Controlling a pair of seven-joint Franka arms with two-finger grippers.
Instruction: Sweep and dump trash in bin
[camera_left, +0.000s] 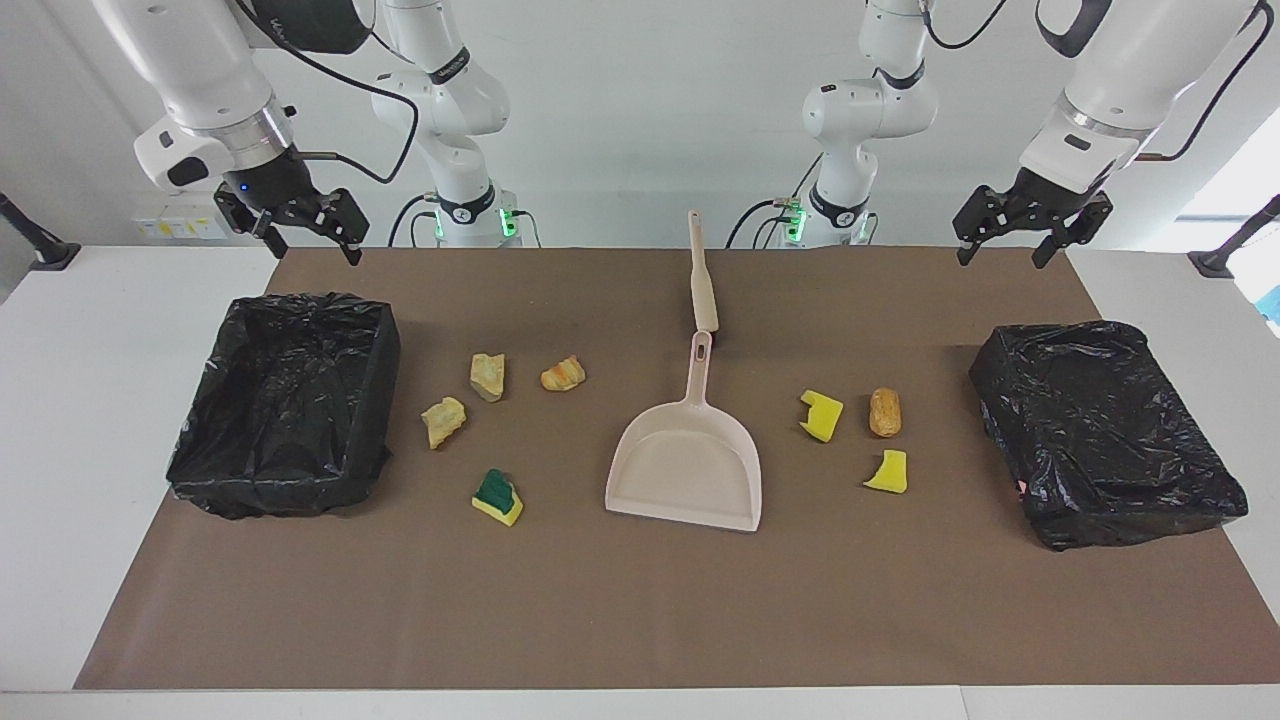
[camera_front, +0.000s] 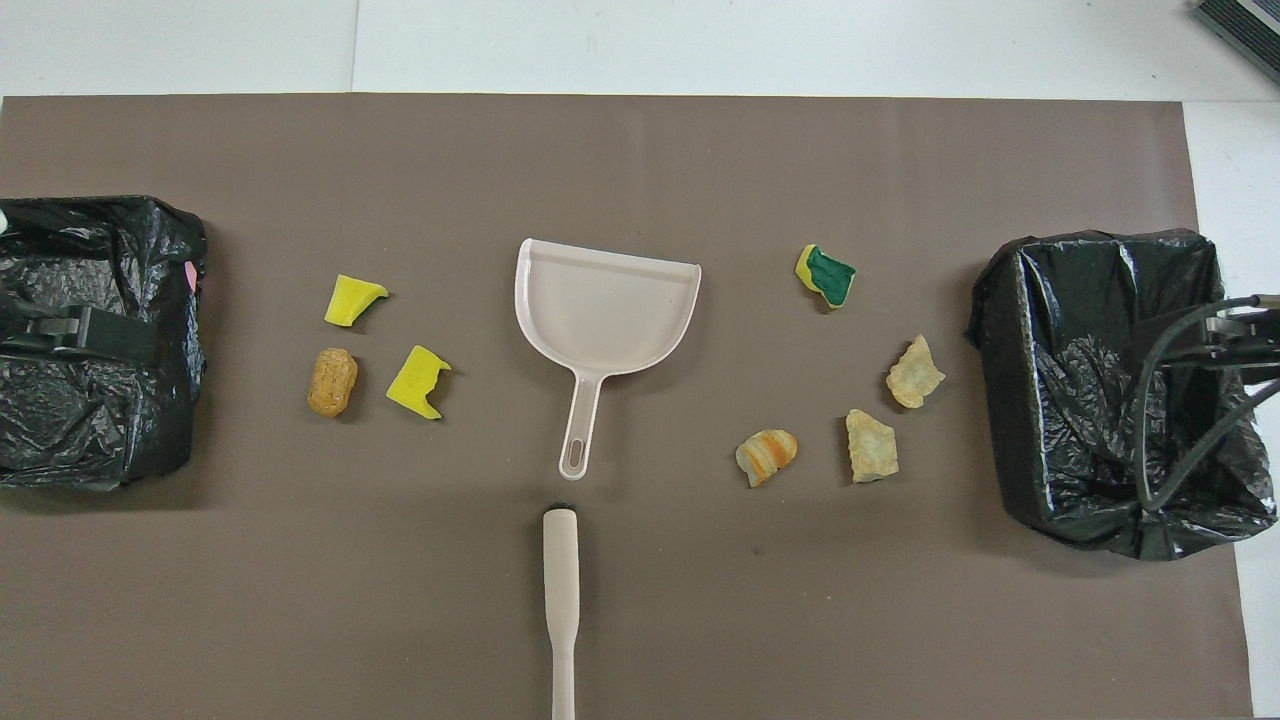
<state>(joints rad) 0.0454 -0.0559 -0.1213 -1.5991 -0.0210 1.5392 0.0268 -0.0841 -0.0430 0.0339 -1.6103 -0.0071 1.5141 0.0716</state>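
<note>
Both arms wait, raised, wrists angled down. Left gripper (camera_left: 1032, 232) hangs at its own end, 2 fingers spread apart, nothing between them. Right gripper (camera_left: 296, 222) hangs at its own end, same height, fingers likewise apart and holding nothing

Two robot arms: glossy white rounded shells, black bands at the joints. Bases carried small green lights. Black cables looped from upper links to wrists. Each wrist ended in a silver ring, then a black two-finger gripper: left gripper (camera_left: 1003, 250), right gripper (camera_left: 312, 244).
</note>
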